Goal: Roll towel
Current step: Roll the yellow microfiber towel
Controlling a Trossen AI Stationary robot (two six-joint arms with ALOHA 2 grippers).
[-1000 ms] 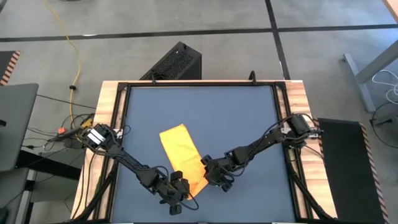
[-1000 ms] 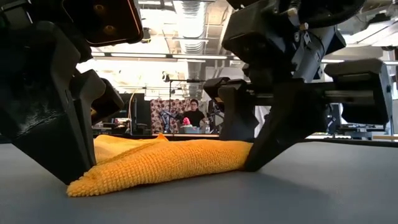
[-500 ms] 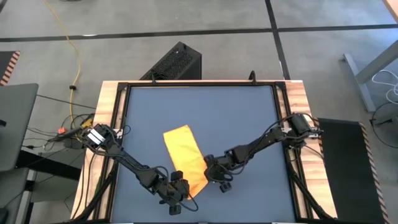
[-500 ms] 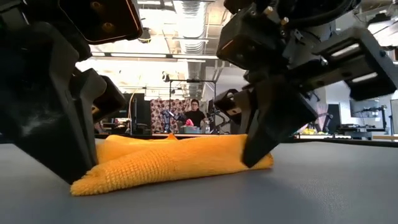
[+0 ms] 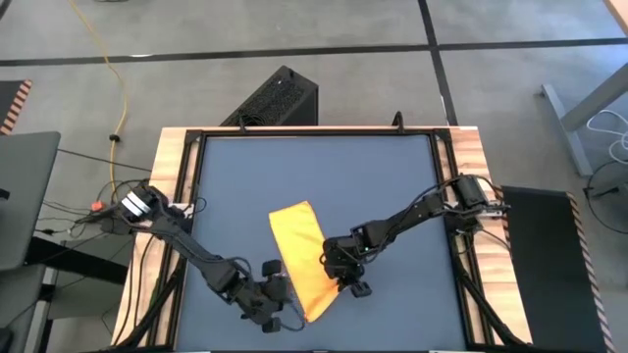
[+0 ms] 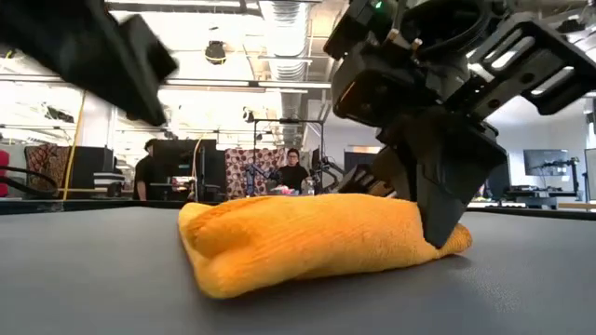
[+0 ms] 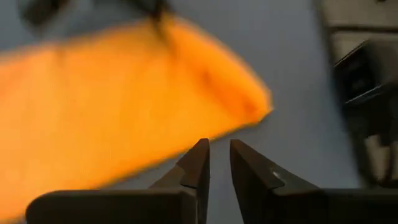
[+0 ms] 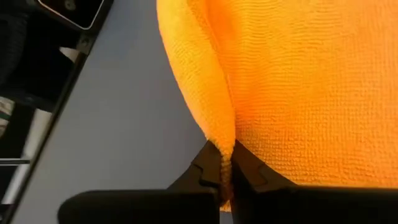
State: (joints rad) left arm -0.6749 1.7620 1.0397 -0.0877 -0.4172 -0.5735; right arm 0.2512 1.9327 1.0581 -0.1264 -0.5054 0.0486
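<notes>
Right gripper (image 8: 225, 167) was pinched shut on a raised fold of the towel (image 8: 298, 81), fingertips nipping the cloth's edge w/ almost no gap. In the high view that gripper (image 5: 345, 279) sat at the towel's (image 5: 302, 257) right side, toward the near end, arm reaching in from the table's right edge. Low view showed the same grip: dark fingers clamped on the right end of the cloth (image 6: 307, 242), which lay bunched and doubled over on the tabletop (image 6: 521, 288).

Left gripper (image 7: 219, 163) was off the towel, fingers slightly parted w/ a narrow slit between them, nothing held; cloth (image 7: 118, 93) lay just ahead of the tips. From above it (image 5: 279, 294) sat just beside the towel's near left edge, arm coming from the left.

Towel lay as a narrow folded strip, angled, in the near-centre part of the dark blue-grey table (image 5: 373, 176). Person (image 6: 293, 172) showed far off in the room behind.
</notes>
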